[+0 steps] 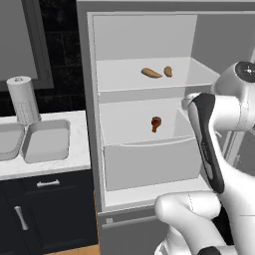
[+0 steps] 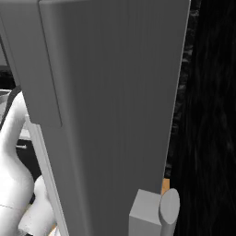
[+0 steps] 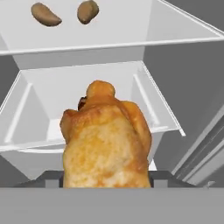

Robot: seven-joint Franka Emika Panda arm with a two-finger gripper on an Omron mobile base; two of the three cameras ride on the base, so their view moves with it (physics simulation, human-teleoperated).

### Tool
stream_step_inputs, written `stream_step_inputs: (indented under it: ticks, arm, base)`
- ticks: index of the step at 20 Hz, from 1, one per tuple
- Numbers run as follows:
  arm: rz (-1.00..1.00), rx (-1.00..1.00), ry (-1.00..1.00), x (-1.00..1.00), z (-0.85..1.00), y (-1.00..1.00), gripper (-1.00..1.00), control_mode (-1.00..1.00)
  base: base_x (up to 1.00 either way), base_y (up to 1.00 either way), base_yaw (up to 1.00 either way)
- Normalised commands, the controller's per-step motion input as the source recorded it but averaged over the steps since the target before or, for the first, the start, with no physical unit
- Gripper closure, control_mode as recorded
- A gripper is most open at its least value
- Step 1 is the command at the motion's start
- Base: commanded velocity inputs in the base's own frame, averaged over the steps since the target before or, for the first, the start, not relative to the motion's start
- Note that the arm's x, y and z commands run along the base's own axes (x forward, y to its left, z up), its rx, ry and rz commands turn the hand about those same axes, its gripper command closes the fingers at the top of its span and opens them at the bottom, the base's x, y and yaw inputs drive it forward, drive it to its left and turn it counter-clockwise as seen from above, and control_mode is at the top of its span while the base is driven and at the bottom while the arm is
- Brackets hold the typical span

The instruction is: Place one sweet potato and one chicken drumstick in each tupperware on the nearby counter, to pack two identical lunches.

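1. Chicken drumstick (image 3: 106,140), golden-brown: in the hand view it sits right at the camera, meat end down at the finger level, narrower knob end pointing up and away. It hides the fingertips; the gripper (image 3: 106,181) appears clamped on it, jaws part-way apart around the meat.
2. In the left base view the white arm (image 1: 209,144) reaches from lower right into the open fridge (image 1: 149,124); the held drumstick cannot be made out there.
3. Second chicken drumstick (image 1: 156,123): lies on the fridge's middle shelf, near its centre, bone end down toward the front. Below that shelf is a pale drawer front (image 1: 149,164).
4. Two sweet potatoes on the upper shelf: the longer one (image 1: 151,73) to the left, a shorter one (image 1: 168,71) just beside it on the right, not touching. The hand view shows both at its top, (image 3: 45,14) and (image 3: 87,11).
5. Left of the fridge, white marble-look counter (image 1: 79,149) over dark cabinets (image 1: 50,214) with silver handles. Two light-grey tupperware trays side by side on it: right one (image 1: 47,142) in full, left one (image 1: 9,142) cut by the frame edge. Both look bare inside.
6. Behind the trays, an upright paper towel roll (image 1: 22,99).
7. Right base view: grey fridge door (image 2: 115,106) close to the camera; dark wall (image 2: 212,115) beyond.
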Motion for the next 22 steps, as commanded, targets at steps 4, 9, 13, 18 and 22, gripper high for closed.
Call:
stream_step_inputs:
  ticks: [4,9,13,18,22]
  arm:
    - [0.0,0.0,0.16,-0.93,-0.47,0.28,1.0,-1.0]
    - [0.0,0.0,0.06,-0.78,-0.37,0.31,1.0,1.0]
    - [0.0,0.0,0.0,0.0,0.0,0.0,1.0,1.0]
    - [0.0,0.0,0.0,0.0,0.0,0.0,1.0,1.0]
    - [0.0,0.0,0.0,0.0,0.0,0.0,1.0,1.0]
  base:
    - [0.0,0.0,0.0]
    - [-0.09,0.2,0.0]
    - [-0.23,1.0,0.0]
    - [-0.08,1.0,-0.01]
    - [-0.21,1.0,0.01]
